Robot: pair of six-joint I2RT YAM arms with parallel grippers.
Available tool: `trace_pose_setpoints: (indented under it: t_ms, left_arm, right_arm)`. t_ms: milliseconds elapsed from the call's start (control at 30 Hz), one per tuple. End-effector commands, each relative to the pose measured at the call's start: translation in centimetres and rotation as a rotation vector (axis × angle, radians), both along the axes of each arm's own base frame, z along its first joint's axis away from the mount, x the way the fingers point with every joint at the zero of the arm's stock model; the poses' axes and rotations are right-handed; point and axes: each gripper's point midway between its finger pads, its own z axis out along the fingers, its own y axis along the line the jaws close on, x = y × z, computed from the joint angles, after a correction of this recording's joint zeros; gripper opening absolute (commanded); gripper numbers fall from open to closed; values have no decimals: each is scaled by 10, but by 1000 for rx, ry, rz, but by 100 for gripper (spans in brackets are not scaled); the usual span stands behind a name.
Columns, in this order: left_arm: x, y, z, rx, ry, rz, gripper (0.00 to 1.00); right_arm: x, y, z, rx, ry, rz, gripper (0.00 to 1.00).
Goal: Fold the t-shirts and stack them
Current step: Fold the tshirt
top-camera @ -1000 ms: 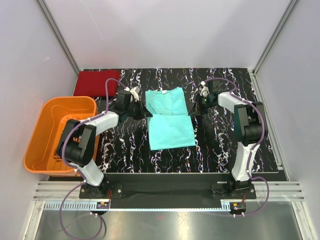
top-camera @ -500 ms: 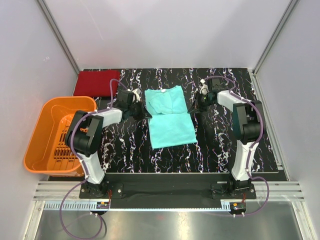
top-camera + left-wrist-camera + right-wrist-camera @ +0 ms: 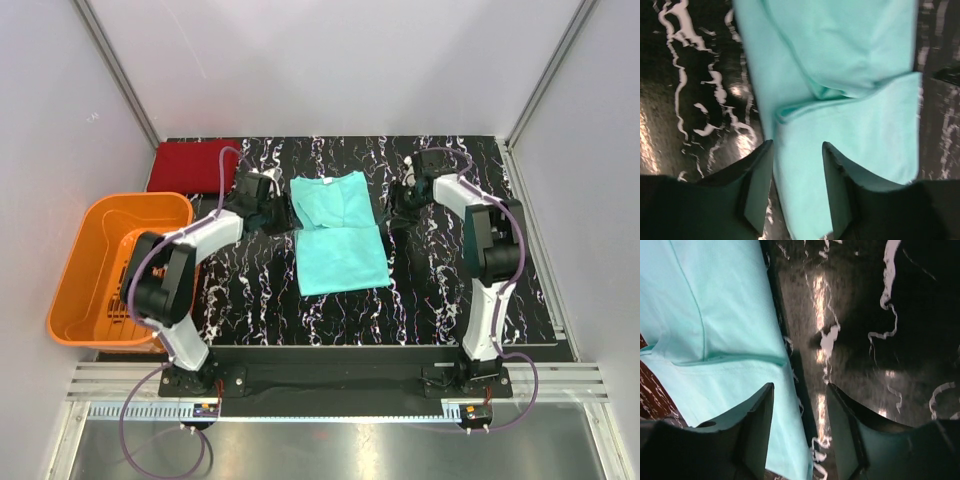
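The light teal-green t-shirt [image 3: 342, 255] lies in the middle of the dark marbled table [image 3: 250, 290], its lower half [image 3: 840, 45] folded up over the upper half. My left gripper [image 3: 284, 214] stands open at the shirt's left edge, and the left wrist view shows the cloth lying loose between its fingers [image 3: 758, 185]. My right gripper [image 3: 394, 210] is open at the right edge. One of its fingertips [image 3: 758, 420] is over the teal cloth [image 3: 715, 305] and the other over bare table. The dark red t-shirt [image 3: 190, 165] lies folded at the back left corner.
An orange slatted basket [image 3: 70, 280] stands off the table's left edge beside the left arm. White walls with metal posts close in the back and both sides. Purple cables loop over both arms.
Both grippers were shut at the teal shirt's side edges and have opened, letting the cloth go. The left arm has barely moved.
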Motion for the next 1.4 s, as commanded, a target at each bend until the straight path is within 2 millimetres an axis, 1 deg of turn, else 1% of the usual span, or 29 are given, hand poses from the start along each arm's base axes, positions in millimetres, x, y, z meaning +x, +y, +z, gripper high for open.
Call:
trace_pose_setpoints:
  t_ms: [0,33,67,100,133,167,200,233,267,300,333,367,400,500,600,633,700,833,867,967,1033,1067,1100,1133,1167,1233,1267,1333,1367]
  left_arm:
    - [-19,-9,55,0,-156,-56,45]
    - [-32,-20,56,-18,-155,-94,37]
    - [-45,-28,67,-60,-169,-130,32]
    - [-60,-34,55,-96,-137,-144,26]
    - [-77,-47,53,-152,-111,-197,16]
    - [-86,-53,51,-189,-101,-217,12]
    - [-96,-56,39,-228,-78,-214,8]
    - [-103,-60,34,-248,-66,-226,0]
    - [-107,-60,29,-263,-58,-226,0]
    - [-110,-63,22,-289,-52,-226,0]
    - [-112,-63,18,-296,-49,-230,0]
    - [-113,-63,14,-290,-46,-230,0]
    - [-115,-61,4,-278,-27,-225,0]
    - [-118,-59,-4,-273,-23,-221,0]
    - [-125,-56,-17,-273,4,-219,0]
    - [-130,-53,-26,-263,24,-213,0]
    - [-131,-50,-32,-252,33,-203,0]
    - [-138,-41,-52,-213,76,-169,0]
    - [-143,-37,-59,-202,93,-162,0]
    - [-147,-32,-68,-181,112,-146,0]
    - [-152,-28,-73,-174,126,-138,0]
    - [-153,-28,-75,-173,127,-136,0]
    - [-155,-26,-76,-170,132,-134,0]
    - [-156,-25,-78,-165,135,-132,0]
    - [-158,-24,-80,-158,140,-136,0]
    - [-161,-21,-82,-149,147,-136,0]
    - [-163,-21,-82,-149,148,-138,0]
    - [-165,-20,-81,-147,144,-141,0]
    - [-169,-17,-82,-144,152,-145,0]
  right_arm:
    - [-17,-2,50,-111,-70,9,54]
    - [-26,4,53,-100,-67,25,54]
    - [-36,19,62,-82,-89,61,54]
    - [-54,28,55,-47,-55,88,54]
    - [-64,39,57,5,-42,102,53]
    - [-65,53,66,73,-81,125,44]
    - [-90,70,60,174,-6,152,34]
    - [-89,85,64,242,-39,178,26]
    - [-98,95,63,292,-18,204,18]
    - [-119,112,59,353,38,258,15]
    - [-126,119,49,362,75,282,12]
    - [-132,126,47,377,91,308,6]
    - [-142,134,42,380,109,341,5]
    - [-154,140,31,397,155,375,3]
    - [-168,136,16,388,205,395,2]
    - [-171,133,11,378,220,394,2]
    - [-177,128,2,359,235,391,2]
    - [-184,123,-10,348,242,376,1]
    - [-189,119,-14,342,253,368,1]
    - [-193,110,-22,323,254,339,1]
    - [-187,100,-25,327,244,294,1]
    - [-192,94,-30,331,269,264,1]
    - [-187,85,-31,345,271,224,1]
    - [-183,81,-29,364,248,208,1]
    - [-191,75,-31,389,274,186,2]
    - [-188,66,-25,419,261,138,6]
    - [-195,61,-28,409,275,121,8]
    - [-197,50,-23,396,258,93,8]
    - [-201,44,-26,374,261,70,9]
